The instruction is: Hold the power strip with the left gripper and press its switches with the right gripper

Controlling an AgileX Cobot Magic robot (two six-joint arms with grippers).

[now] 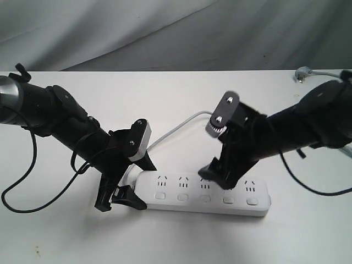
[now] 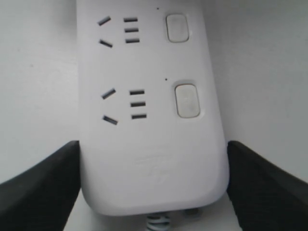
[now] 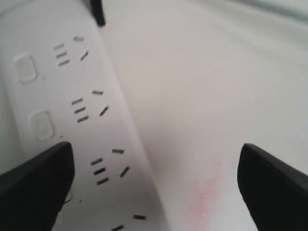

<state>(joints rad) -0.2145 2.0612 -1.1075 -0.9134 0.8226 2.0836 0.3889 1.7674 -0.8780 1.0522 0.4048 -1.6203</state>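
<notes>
Left hand [image 1: 137, 181] clasped the power strip [image 1: 203, 193] by its cord end on the white table [image 1: 176, 99]; right hand [image 1: 220, 175] hung wide open over the strip's middle, grey cloth [image 1: 165, 33] draped behind it.

Robot lab setup: white table [image 1: 181, 99], grey cloth backdrop [image 1: 165, 33], two black robot arms [image 1: 66, 124] [image 1: 297, 129]

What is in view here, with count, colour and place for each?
table: one, white, under everything
backdrop cloth: one, grey, behind the table
power strip: one, white, flat on the table
switches: five, white, row along the strip's near edge
cord: one, light grey, from the strip's left end toward the back
left end effector: one, black, gripping the strip's cord end
right end effector: one, black, open, over the strip's sockets
</notes>
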